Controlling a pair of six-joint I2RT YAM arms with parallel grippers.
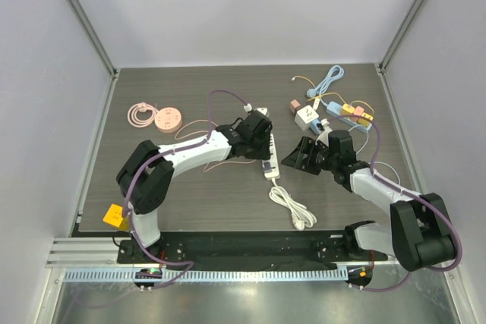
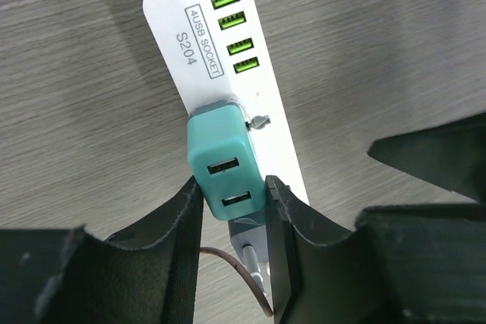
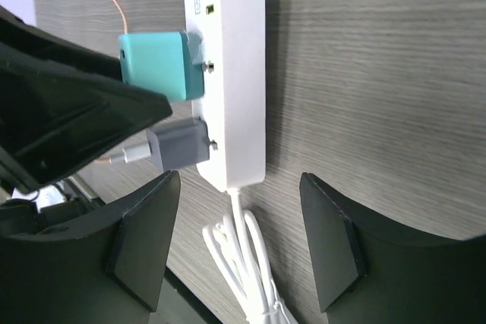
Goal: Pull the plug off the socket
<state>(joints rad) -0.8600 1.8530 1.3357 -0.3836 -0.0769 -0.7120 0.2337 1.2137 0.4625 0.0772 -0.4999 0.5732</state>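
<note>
Noted white strip (image 2: 203,47) lying flat on grey surface (image 2: 395,51), green USB ports (image 2: 235,32) at strip's far end. Saw teal plug (image 2: 222,153) seated in strip just behind those ports, two slots on its top face. Found left end effector (image 2: 234,187) clamped on teal plug, one finger (image 2: 181,221) pressed to each side. Spotted grey plug (image 3: 182,146) next along strip toward its cord end, thin cable trailing off. Logged right end effector (image 3: 239,184) spread wide at strip's cord end, gripping nothing; could not tell any contact with strip. Marked white cord (image 1: 292,206) coiled on surface beyond that end.
</note>
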